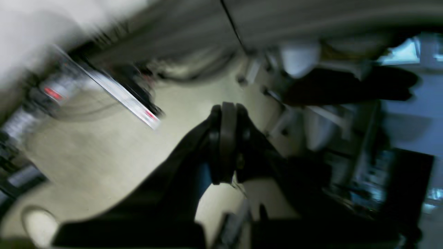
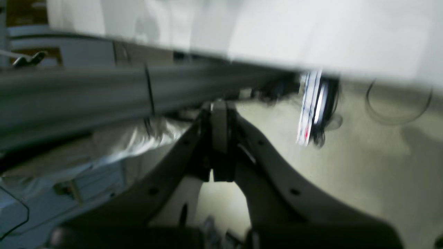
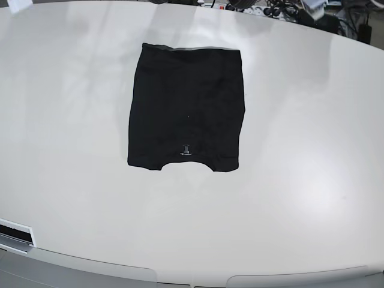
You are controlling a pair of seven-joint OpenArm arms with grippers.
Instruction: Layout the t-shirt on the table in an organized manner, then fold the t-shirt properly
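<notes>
Black fabric sits folded into a neat, roughly rectangular packet on the table point(image 3: 312, 150): that is the t-shirt point(image 3: 187, 117), lying flat toward the far middle of the glossy white top in my base view. A thin greyish band shows along its far edge, and a tiny pale mark sits near its near edge, just above a shallow curved notch in the hem line. The white surface spreads wide on every side of it. Only a small pale bit of each arm shows at the top edge of this overhead picture.

From the left wrist camera I see the left gripper point(image 1: 226, 145) with its jaws pressed together, the dark fingers meeting along a narrow seam. I see no cloth between them and nothing touching them; behind them is only a blurred pale floor and cluttered equipment, with the grey underside of the table edge running across the top of the picture.

The right wrist camera gives me much the same: the right gripper point(image 2: 218, 138) is closed, fingers flush against each other, pinching nothing. It points out past the table's edge, which crosses the upper part of that picture as a grey band under a white top. Both wrist pictures are smeared, so finer detail around the fingertips is beyond what I can tell.
</notes>
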